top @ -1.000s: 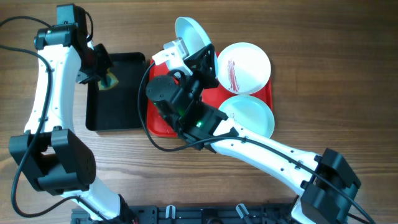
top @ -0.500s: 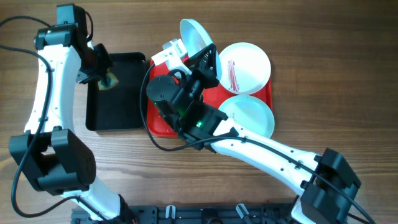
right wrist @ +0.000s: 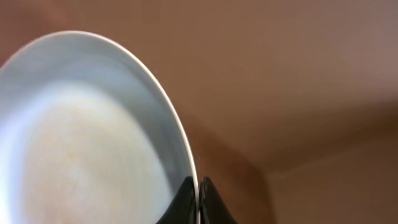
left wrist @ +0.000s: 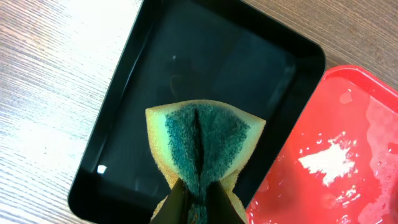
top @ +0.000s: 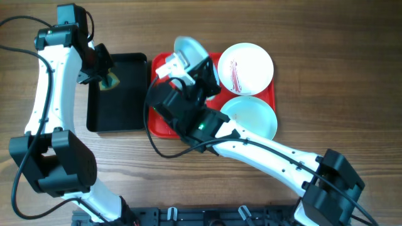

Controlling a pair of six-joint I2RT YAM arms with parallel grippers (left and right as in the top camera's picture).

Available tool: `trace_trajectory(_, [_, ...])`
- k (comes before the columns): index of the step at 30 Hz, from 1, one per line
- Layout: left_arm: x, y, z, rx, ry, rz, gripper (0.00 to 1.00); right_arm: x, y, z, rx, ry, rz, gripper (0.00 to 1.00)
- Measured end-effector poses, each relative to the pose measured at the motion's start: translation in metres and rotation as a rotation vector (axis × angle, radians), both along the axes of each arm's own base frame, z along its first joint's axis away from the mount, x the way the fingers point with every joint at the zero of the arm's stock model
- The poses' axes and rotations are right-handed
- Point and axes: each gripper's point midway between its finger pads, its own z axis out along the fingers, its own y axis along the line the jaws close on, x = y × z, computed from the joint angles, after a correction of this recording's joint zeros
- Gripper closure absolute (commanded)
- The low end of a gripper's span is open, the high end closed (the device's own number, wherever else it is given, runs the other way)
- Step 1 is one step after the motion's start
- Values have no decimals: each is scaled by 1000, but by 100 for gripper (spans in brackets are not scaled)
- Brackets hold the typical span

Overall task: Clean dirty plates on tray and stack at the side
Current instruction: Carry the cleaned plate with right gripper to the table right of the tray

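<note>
A pale plate (right wrist: 81,143) fills the left, its rim pinched by the right gripper (right wrist: 198,185); behind, a blurred brown surface (right wrist: 298,81), possibly wood.

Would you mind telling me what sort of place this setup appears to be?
Likely a robotics lab bench staged for dishwashing practice: a wood-grain table, a red tray carrying plates, one sauce-streaked, and a sponge held over a black tray.

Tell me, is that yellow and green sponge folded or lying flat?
Folded. The left jaws pinch the yellow and green sponge at its bottom, and a crease runs down its green middle.
</note>
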Motion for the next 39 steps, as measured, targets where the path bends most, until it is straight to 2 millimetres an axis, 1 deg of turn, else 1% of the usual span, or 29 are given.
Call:
trace_trajectory(2, [1,0,0,0,-2,0,96,-2,3,-19,63,70,32,96])
trace_trajectory(5, [1,0,0,0,-3,0,96,-1,3,-38,168,147,41,96])
trace_trajectory(6, [1,0,0,0,-4,0,96,1,4,-43,221,171,45,96])
trace_trajectory(8, [1,0,0,0,-3,0,96,3,5,-46,313,206,55,96])
trace_trajectory(10, [1,0,0,0,-4,0,96,5,5,-40,410,230,71,96])
trace_trajectory(11, [1,0,0,0,-4,0,96,6,3,-33,480,242,85,96])
trace_trajectory(12, [1,0,0,1,-5,0,96,7,0,-24,537,250,94,96])
trace_trajectory(13, [1,0,0,1,-5,0,96,9,-8,-12,612,255,102,96])
trace_trajectory(14, [1,0,0,1,-5,0,96,11,-16,-3,665,262,105,96])
trace_trajectory(15, [2,0,0,1,-6,0,96,14,-31,9,733,265,99,96])
trace_trajectory(16, [2,0,0,1,-7,0,96,17,-44,17,778,264,88,96])
trace_trajectory(17, [2,0,0,1,-7,0,96,20,-62,23,830,271,70,96])
trace_trajectory(18, [2,0,0,1,-7,0,96,23,-81,27,874,279,42,96])
trace_trajectory(20, [2,0,0,1,-7,0,96,28,-121,25,946,300,-38,96])
trace_trajectory(22, [2,0,0,1,-7,0,96,28,-148,11,1004,363,-110,96])
trace_trajectory(23, [2,0,0,1,-7,0,96,27,-166,2,1035,391,-167,96])
trace_trajectory(24, [2,0,0,1,-7,0,96,26,-186,-4,1068,401,-227,96])
trace_trajectory(26, [2,0,0,1,-7,0,96,26,-217,-13,1110,403,-319,96])
trace_trajectory(27, [2,0,0,1,-7,0,96,25,-236,-18,1134,403,-376,96])
trace_trajectory(29, [2,0,0,1,-7,0,96,23,-264,-27,1167,399,-460,96])
trace_trajectory(30, [2,0,0,0,-7,0,96,21,-293,-39,1192,396,-548,96])
trace_trajectory(32, [2,0,0,1,-7,0,96,20,-317,-52,1209,399,-624,96])
trace_trajectory(34, [2,0,0,1,-7,0,96,19,-335,-68,1225,414,-686,96])
trace_trajectory(36, [2,0,0,1,-7,0,96,18,-352,-88,1235,438,-756,96])
trace_trajectory(39, [2,0,0,1,-7,0,96,14,-375,-124,1247,492,-861,96])
